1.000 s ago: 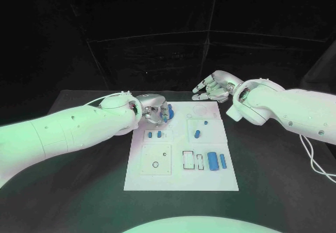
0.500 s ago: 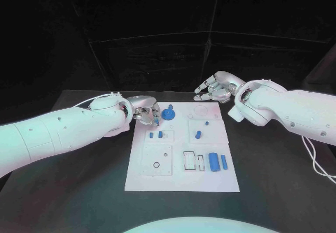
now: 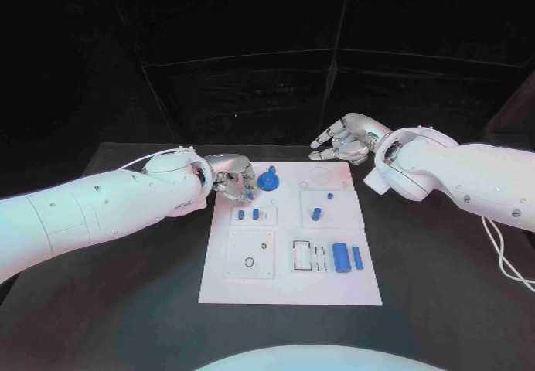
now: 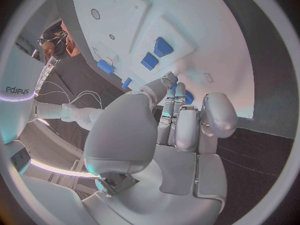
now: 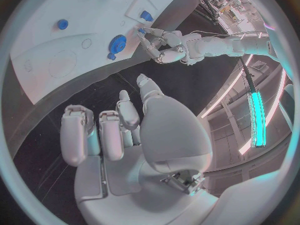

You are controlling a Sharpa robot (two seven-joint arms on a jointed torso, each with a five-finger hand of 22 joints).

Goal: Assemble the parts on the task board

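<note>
Lying loose low on the task board (image 3: 223, 290), two blue cylinders (image 3: 345, 257) and smaller parts (image 3: 247, 214) at mid-frame look unassembled. Higher, the left robot hand (image 3: 234, 179) is just beside a blue gear (image 3: 269, 182); whether it grips, I cannot tell. Uppermost, the right robot hand (image 3: 345, 141) hovers spread and empty.

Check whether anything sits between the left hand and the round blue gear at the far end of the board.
Nothing visible does. The left hand is right beside the blue gear on the white board, its fingertips just short of the gear's edge. The other blue parts lie nearer the robot, off that path.
</note>
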